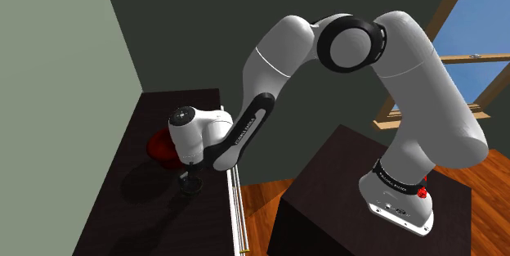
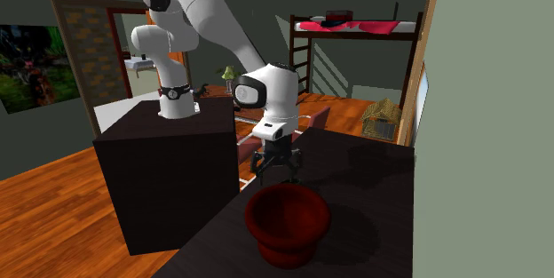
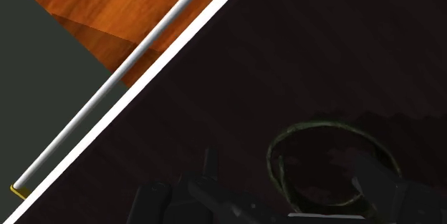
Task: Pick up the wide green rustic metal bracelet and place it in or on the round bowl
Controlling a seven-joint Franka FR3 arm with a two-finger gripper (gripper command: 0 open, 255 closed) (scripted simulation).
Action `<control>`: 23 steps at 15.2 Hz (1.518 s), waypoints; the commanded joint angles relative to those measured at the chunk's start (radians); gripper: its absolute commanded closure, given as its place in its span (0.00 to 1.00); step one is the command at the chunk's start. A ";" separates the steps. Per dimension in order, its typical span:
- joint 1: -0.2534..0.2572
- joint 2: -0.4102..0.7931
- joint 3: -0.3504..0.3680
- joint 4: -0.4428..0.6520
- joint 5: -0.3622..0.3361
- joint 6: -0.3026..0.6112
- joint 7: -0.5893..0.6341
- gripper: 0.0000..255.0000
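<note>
On dark table point(image 3: 322, 44), fingers point(image 3: 372, 183) apart over green bracelet point(image 3: 274, 159); arm lettering point(image 1: 245, 132) unreadable.

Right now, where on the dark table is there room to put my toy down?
Bare tabletop lies between the red bowl and the green wall, and there is more past the gripper, away from the bowl. It is crowded beside the bowl, where the open gripper hangs over the green bracelet.
</note>
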 commanded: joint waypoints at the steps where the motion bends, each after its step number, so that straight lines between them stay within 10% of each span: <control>1: 0.006 0.025 -0.009 0.013 -0.008 0.014 0.004 0.00; 10: 0.009 0.044 -0.016 0.022 -0.013 0.023 0.007 0.00; 11: 0.009 0.044 -0.016 0.022 -0.013 0.023 0.007 1.00; 23: 0.000 0.009 -0.003 0.005 -0.003 0.005 -0.001 1.00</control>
